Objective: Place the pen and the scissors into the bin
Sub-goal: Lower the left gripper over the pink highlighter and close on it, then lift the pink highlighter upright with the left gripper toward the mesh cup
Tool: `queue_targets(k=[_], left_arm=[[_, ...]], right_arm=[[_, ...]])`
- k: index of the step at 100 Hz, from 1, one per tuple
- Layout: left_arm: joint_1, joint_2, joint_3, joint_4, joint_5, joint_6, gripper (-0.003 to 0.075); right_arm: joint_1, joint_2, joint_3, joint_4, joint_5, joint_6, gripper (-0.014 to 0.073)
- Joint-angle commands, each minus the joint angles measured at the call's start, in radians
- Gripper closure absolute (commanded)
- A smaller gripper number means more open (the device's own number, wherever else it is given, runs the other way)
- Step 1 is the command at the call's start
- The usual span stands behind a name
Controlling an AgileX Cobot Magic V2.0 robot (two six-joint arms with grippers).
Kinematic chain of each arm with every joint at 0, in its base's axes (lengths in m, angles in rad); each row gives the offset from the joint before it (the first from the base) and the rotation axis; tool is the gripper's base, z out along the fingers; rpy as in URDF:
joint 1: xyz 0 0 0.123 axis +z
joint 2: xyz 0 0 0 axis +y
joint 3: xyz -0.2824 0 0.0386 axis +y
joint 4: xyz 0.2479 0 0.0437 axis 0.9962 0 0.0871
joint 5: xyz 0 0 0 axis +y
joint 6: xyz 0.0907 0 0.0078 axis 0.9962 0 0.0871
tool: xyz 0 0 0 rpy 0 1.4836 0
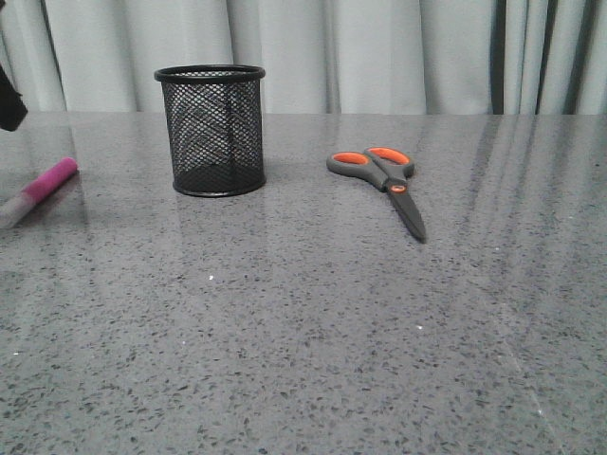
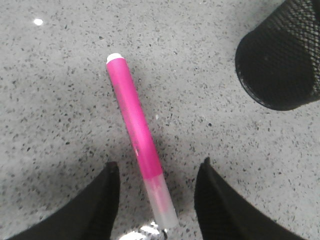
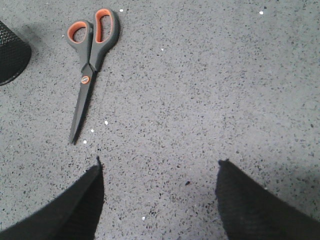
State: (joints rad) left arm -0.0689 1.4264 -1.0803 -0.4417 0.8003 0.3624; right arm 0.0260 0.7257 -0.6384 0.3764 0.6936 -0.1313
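The magenta pen [image 1: 43,187] lies flat at the table's far left; in the left wrist view the pen [image 2: 136,127] appears between my fingers, whitish cap end nearest the wrist. My left gripper [image 2: 157,165] is open and hovers above the cap end, not yet around it. The black mesh bin [image 1: 212,129] stands upright right of the pen and also shows in the left wrist view [image 2: 282,55]. The grey and orange scissors [image 1: 383,177] lie closed right of the bin, and show in the right wrist view [image 3: 89,62]. My right gripper [image 3: 160,162] is open and empty, apart from the scissors.
The grey speckled table [image 1: 303,332] ends at a pale curtain [image 1: 379,52] behind. A dark part of my left arm [image 1: 9,100] shows at the front view's left edge. An edge of the bin [image 3: 11,52] shows in the right wrist view.
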Motion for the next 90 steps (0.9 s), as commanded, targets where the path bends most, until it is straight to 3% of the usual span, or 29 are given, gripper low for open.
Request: queue_targets(k=[1, 23, 90], left_arm=[[-0.027, -0.002, -0.044, -0.027, -0.031, 0.002, 0.0397], [-0.051, 0.054, -0.054, 0.067, -0.049, -0.059, 0.0397], [-0.092, 0.157, -0.056, 0.091, -0.109, -0.061, 0.0410]], right_arm=[[-0.006, 0.004, -0.037, 0.012, -0.054, -0.005, 0.0160], [-0.006, 0.004, -0.037, 0.012, -0.054, -0.005, 0.0160], [-0.006, 0.004, -0.037, 0.012, -0.042, -0.005, 0.0160]])
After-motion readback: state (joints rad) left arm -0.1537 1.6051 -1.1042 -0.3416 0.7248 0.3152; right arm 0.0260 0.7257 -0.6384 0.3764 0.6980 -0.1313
